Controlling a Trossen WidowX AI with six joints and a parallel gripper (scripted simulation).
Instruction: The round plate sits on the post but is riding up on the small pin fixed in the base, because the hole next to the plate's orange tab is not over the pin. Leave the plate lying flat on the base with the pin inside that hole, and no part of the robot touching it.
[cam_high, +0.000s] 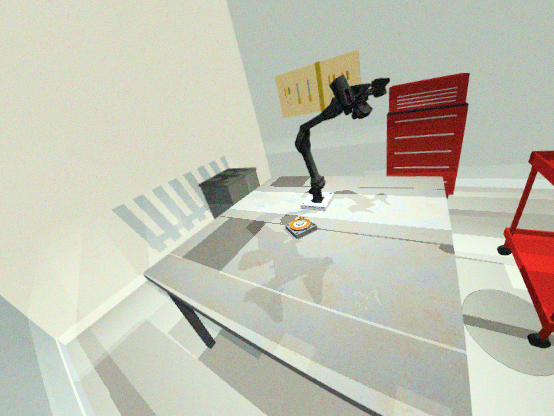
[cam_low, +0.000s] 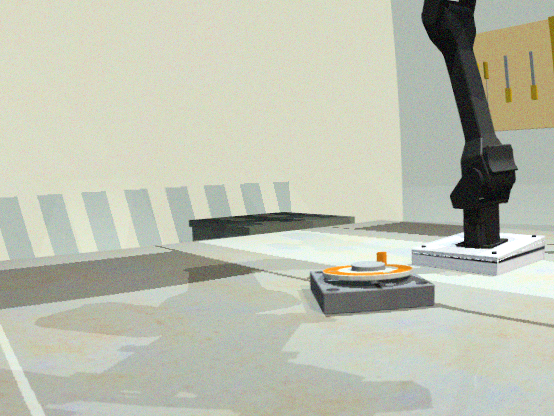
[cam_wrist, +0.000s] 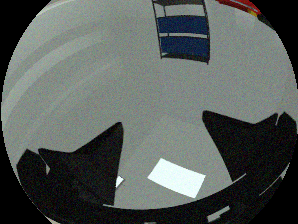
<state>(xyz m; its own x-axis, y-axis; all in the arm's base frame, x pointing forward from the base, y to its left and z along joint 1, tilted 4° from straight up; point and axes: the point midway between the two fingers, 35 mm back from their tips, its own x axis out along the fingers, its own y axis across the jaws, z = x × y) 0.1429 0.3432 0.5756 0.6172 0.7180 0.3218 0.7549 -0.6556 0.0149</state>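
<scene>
The round plate (cam_high: 293, 224) (cam_low: 336, 271), white with an orange ring, sits around the post (cam_low: 368, 266) on the square grey base (cam_high: 298, 234) (cam_low: 380, 299). In the exterior view the plate is slightly tilted, with a dark gap between it and the base. Its upright orange tab (cam_low: 382, 257) stands on the side toward the arm's mount. The pin and the hole cannot be made out. My gripper (cam_high: 386, 86) (cam_wrist: 164, 120) is open and empty, high above the table and far from the plate. It is outside the exterior view.
The arm's white mount (cam_high: 311, 204) (cam_low: 450, 260) stands on the table behind the base. A dark grey box (cam_high: 231, 189) (cam_low: 225, 231) is beyond the table's left edge. A red tool cabinet (cam_high: 425, 142) is behind, and a red cart (cam_high: 537, 250) is at the right.
</scene>
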